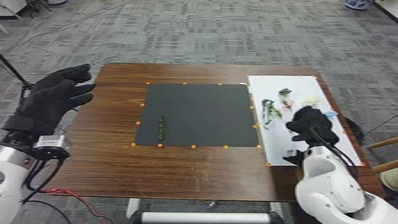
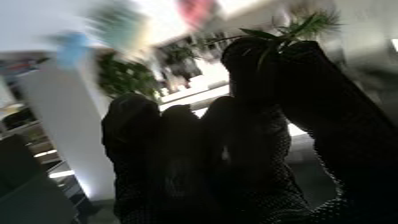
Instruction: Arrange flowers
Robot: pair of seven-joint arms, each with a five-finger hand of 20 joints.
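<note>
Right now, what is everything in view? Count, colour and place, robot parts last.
Table: one, brown, centre
Mat: one, dark, on table
Leafy stem: one, green, on mat's left part
White sheet: one, right side of table
Flowers: several, pink, pale yellow, blue, on sheet
Orange markers: many, around mat and sheet
Floor: one, grey, beyond table
Sprig: one, green, pinched by right hand
Left hand: one, black, left of table
Right hand: one, black, over sheet

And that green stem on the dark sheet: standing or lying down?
Lying down: the green stem stretches flat along the dark sheet, nothing propping it.
</note>
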